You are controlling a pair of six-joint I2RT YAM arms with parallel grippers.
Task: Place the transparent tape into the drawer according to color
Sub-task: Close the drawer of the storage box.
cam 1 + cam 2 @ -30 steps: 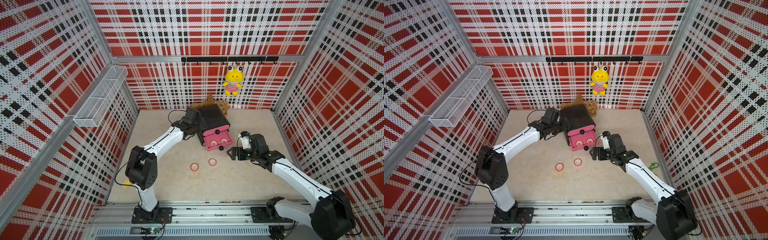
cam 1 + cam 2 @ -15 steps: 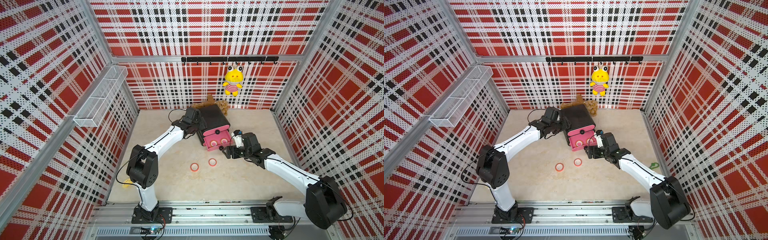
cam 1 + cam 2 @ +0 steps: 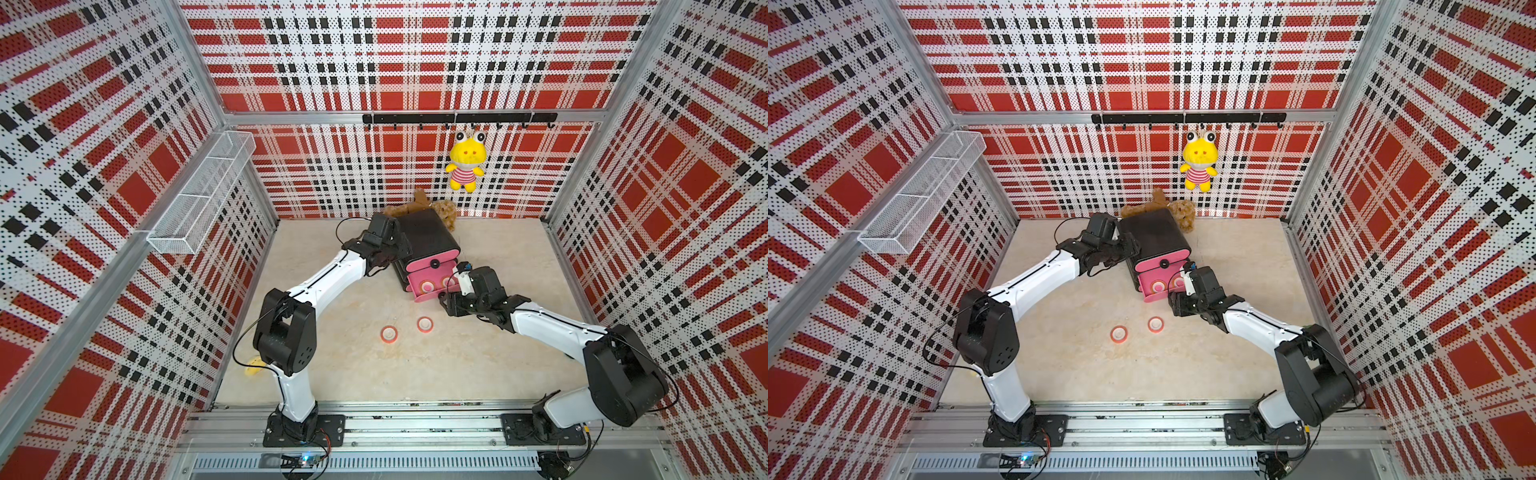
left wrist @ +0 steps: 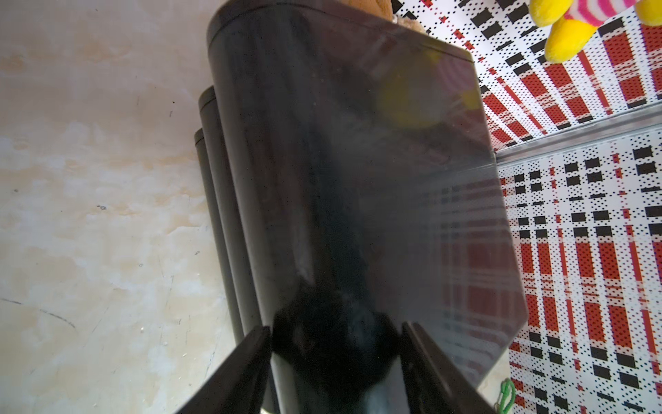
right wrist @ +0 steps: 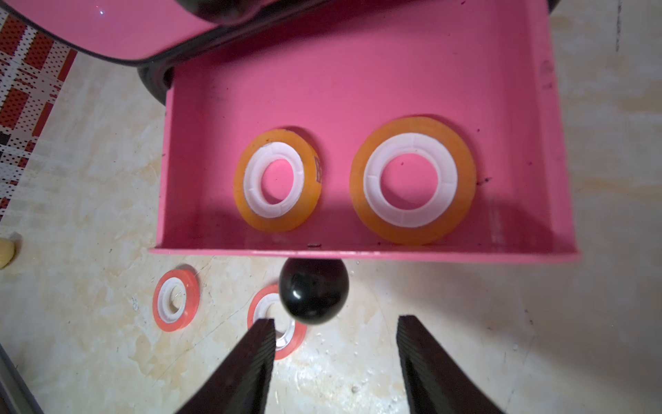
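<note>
My right gripper (image 5: 335, 319), released, sits just short of the round black knob (image 5: 313, 290) of the open pink drawer (image 5: 358, 89), which holds two yellow-orange tape rings (image 5: 412, 125). Two red-orange tape rings (image 5: 159, 304) lie before it. My left gripper (image 4: 335, 326) straddles the glossy black cabinet (image 4: 358, 179); clamped or not, I cannot tell.

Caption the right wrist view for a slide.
Open right claw facing the black knob of the pink drawer holding two yellow-orange tape rings.

1. This is a robot test cell, lab-like: plaid perforated panels (image 3: 415, 62) in aluminium framing enclose a beige floor (image 3: 353, 374).
2. The arm bases (image 3: 291, 424) bolt to a metal rail (image 3: 415, 432) at 6 o'clock.
3. A hook bar (image 3: 457, 118) at 12 o'clock holds a plush toy (image 3: 465, 162), and a wire basket (image 3: 199, 195) hangs at 10 o'clock.
</note>
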